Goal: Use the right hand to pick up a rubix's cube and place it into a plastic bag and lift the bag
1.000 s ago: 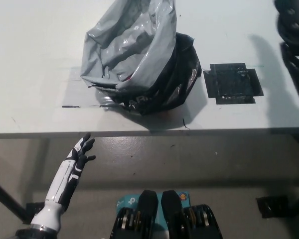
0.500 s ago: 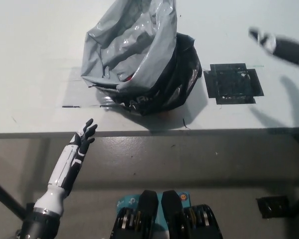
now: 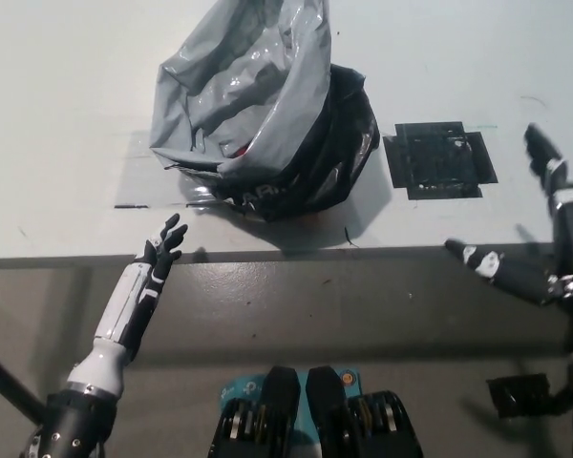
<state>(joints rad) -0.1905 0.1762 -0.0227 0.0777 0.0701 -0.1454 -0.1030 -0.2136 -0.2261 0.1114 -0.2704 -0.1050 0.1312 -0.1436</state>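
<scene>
A crumpled plastic bag (image 3: 258, 114), black outside and grey inside, sits on the white table (image 3: 57, 95) near its front edge. A small red patch (image 3: 235, 150) shows in the bag's folds; I cannot tell if it is the cube. No cube lies on the table. My black right hand (image 3: 559, 275) is open at the right edge, over the table's front edge, well right of the bag, with fingers (image 3: 544, 157) spread and nothing held. My white left hand (image 3: 158, 260) hangs open at the table's front edge, below and left of the bag.
A square of black tape (image 3: 439, 160) is stuck to the table to the right of the bag. Thin tape lines (image 3: 134, 204) mark the table left of the bag. The floor (image 3: 344, 305) lies below the table edge.
My right hand has dropped from the upper right to the right edge near the table's front. My left hand has risen a little towards the table edge. The bag has stayed put.
</scene>
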